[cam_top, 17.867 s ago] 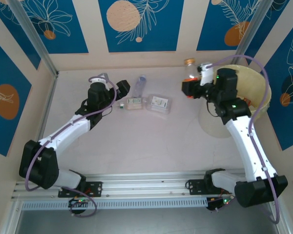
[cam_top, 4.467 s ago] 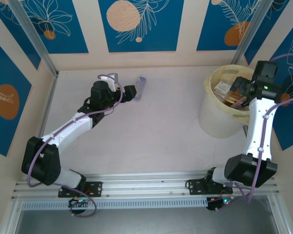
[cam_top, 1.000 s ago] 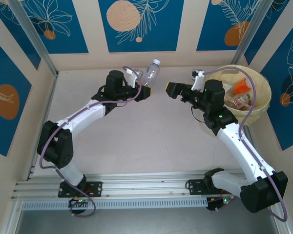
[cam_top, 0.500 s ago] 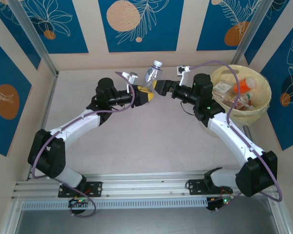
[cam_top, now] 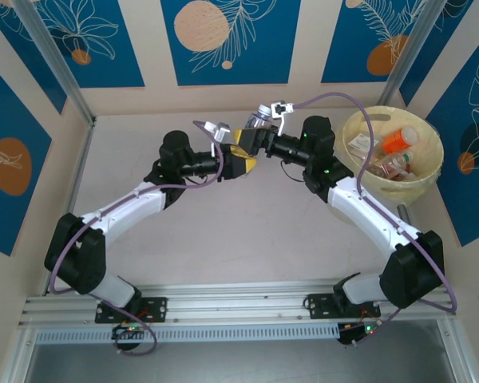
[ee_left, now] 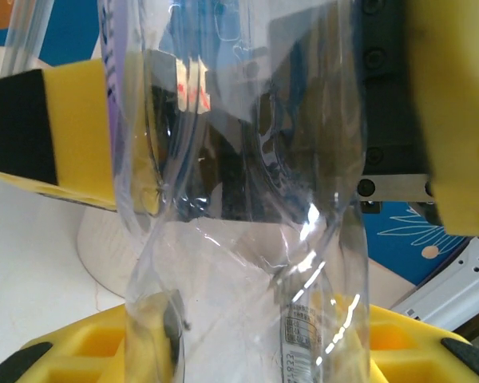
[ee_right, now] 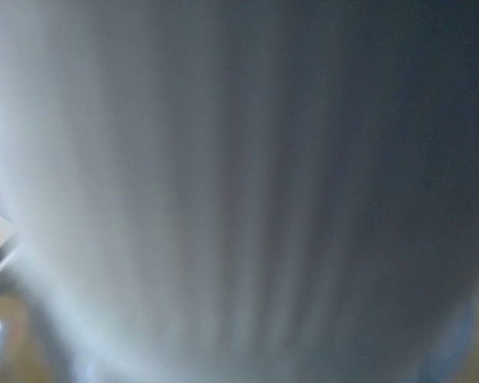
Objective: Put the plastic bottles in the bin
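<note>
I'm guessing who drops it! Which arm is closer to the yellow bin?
Right. The right arm passes just left of the bin; the left arm lies farther left, past the bottle.

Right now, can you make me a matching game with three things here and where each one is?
Things:
1. clear bottle
2. orange-capped bottle
3. bin

Places:
a. standing on the right side of the table
b. gripped by the left pincer
c. lying inside the bin

Pairs: 1-b, 2-c, 3-a
</note>
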Motion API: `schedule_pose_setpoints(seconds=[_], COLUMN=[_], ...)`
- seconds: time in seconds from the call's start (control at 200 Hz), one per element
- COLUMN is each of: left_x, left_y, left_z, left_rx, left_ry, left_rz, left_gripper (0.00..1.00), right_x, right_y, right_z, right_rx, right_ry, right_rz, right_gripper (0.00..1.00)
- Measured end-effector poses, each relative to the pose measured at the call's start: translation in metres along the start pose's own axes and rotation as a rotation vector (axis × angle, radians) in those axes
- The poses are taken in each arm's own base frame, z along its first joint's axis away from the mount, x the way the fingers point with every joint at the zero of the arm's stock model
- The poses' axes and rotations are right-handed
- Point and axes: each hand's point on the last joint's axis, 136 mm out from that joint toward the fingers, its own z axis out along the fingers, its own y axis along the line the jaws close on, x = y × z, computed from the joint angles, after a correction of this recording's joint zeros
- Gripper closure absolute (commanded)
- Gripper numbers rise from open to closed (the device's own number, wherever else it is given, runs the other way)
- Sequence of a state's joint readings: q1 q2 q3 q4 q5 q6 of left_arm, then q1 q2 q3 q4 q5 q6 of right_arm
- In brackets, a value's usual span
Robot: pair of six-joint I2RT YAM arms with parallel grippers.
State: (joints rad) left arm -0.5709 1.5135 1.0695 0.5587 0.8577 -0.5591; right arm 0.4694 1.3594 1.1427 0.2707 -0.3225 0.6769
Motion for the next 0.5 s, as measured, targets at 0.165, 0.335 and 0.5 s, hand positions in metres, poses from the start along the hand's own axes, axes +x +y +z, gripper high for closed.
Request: schedule_pose_setpoints(seconds=[0.165, 0.335, 0.5], left_x=[0.003, 0.005, 0.005], left_y=[-0.001, -0.005, -0.004], left_z=[0.002, 0.004, 0.005], left_rx=[0.003, 0.011, 0.004], left_ry=[0.010, 0.018, 0.021], left_rz=[0.007, 0.014, 0.017], left_gripper=[0.96, 0.75, 0.25], right_x=[-0.003, -0.003, -0.002], right_y=[0.002, 0.004, 0.003], right_z=[-0.005, -0.010, -0.011], right_rx=[0.010, 0.010, 0.022], right_ry=[-0.015, -0.010, -0.008], right_rz=[-0.018, -0.020, -0.033], right_gripper=[0.46, 0.55, 0.58])
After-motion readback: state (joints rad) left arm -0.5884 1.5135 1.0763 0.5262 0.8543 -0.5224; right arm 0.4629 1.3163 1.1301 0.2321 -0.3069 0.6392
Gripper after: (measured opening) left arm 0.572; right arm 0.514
